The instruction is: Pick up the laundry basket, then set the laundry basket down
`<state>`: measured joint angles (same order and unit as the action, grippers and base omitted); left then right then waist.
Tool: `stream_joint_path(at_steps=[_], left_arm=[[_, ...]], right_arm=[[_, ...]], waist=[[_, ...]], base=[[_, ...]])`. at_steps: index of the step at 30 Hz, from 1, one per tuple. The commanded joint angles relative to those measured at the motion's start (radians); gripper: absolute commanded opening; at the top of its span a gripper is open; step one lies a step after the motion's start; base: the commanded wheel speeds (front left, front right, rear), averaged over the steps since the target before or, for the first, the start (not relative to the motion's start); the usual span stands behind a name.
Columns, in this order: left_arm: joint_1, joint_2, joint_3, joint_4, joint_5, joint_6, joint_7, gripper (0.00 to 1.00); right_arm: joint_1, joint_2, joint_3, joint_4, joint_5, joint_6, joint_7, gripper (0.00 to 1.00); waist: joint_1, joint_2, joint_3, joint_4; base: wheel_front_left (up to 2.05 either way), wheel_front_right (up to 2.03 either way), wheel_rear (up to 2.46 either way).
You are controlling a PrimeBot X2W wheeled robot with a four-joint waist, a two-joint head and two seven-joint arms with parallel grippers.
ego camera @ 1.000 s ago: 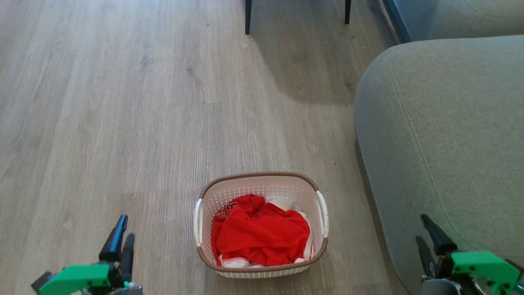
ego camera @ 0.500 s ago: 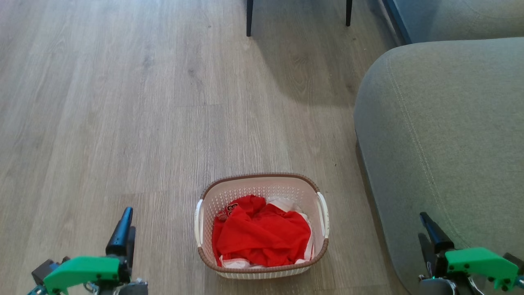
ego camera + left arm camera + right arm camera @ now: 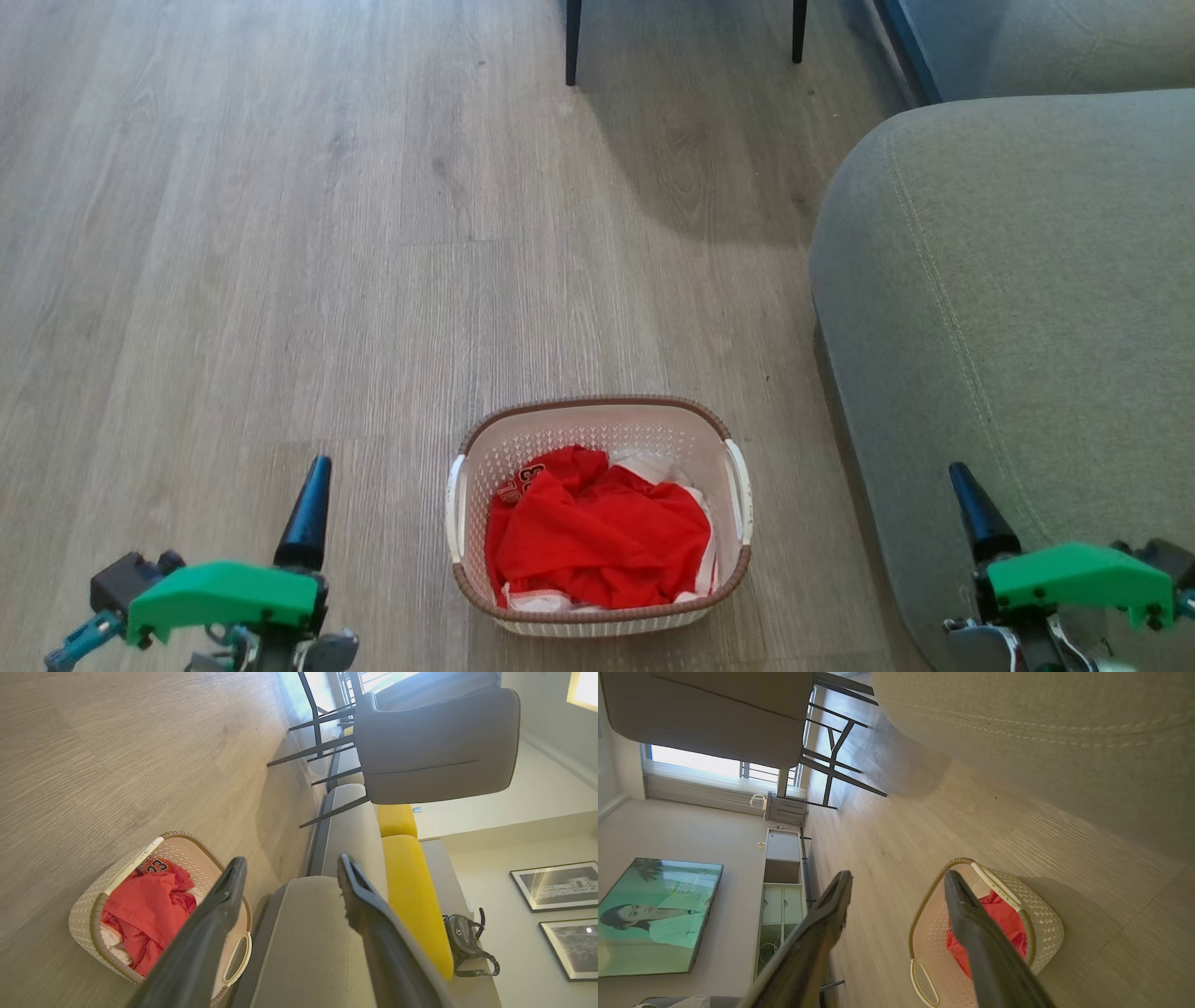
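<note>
The laundry basket stands on the wood floor near the bottom middle of the head view, cream with perforated walls, a brown rim and white side handles. Crumpled red and white clothes lie in it. My left gripper hovers to the basket's left, apart from it, and my right gripper hovers to its right, in front of the sofa. In the left wrist view the left gripper is open and empty, with the basket at lower left. In the right wrist view the right gripper is likewise open, the basket beyond its right finger.
A grey sofa stands close to the basket's right side. Dark chair legs rise at the top of the head view. A yellow cushion and a black bag lie on the sofa. A wall screen hangs beside a cabinet.
Both grippers have turned so their fingers line up edge-on in the head view. The left one has shifted right, nearer the basket. The camera has tipped slightly; the basket has stayed put.
</note>
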<state>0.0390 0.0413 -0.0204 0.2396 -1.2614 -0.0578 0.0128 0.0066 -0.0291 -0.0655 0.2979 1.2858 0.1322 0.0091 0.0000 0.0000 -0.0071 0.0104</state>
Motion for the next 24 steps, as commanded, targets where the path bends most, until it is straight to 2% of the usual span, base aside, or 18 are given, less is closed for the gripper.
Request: stream_joint_path(at_steps=[1,12,24], left_arm=[[-0.054,0.006,0.006,-0.045,0.035,0.006,-0.012,1.00],[-0.044,0.011,-0.021,-0.084,0.254,0.028,-0.045,1.00],[-0.025,0.050,-0.075,-0.112,0.448,0.079,-0.081,1.00]], right_arm=[[-0.045,-0.009,0.009,-0.045,-0.035,0.000,-0.012,1.00],[-0.036,-0.010,0.037,-0.086,-0.202,-0.001,-0.045,1.00],[-0.025,-0.012,0.070,-0.110,-0.364,-0.001,-0.080,1.00]], waist=[[0.0000,0.0000,0.000,0.001],[0.0000,0.0000,-0.009,0.003],[0.0000,0.0000,-0.019,0.005]], base=[[0.00,0.00,0.00],[0.00,0.00,0.00],[0.00,0.00,0.00]])
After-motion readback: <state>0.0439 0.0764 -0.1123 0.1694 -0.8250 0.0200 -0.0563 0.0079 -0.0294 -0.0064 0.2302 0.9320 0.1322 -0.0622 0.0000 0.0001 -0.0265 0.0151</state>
